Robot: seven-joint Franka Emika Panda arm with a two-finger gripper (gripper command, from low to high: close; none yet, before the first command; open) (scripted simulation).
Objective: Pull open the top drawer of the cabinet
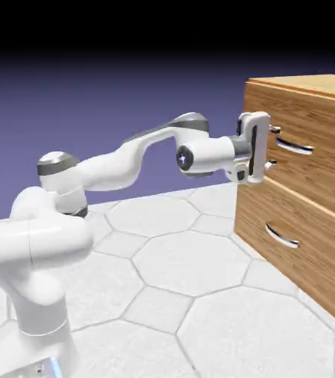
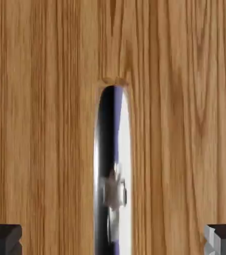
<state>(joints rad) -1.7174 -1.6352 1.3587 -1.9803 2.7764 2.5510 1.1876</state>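
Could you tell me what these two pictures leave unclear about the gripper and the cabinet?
- Exterior view: the gap between the gripper and the top drawer's handle is too small to judge contact.
- Hand view: the handle's lower end is cut off by the bottom edge; only the fingertips show.
- Exterior view: the cabinet's right side is cut off by the frame.
- Hand view: the top drawer fills the frame, hiding its edges.
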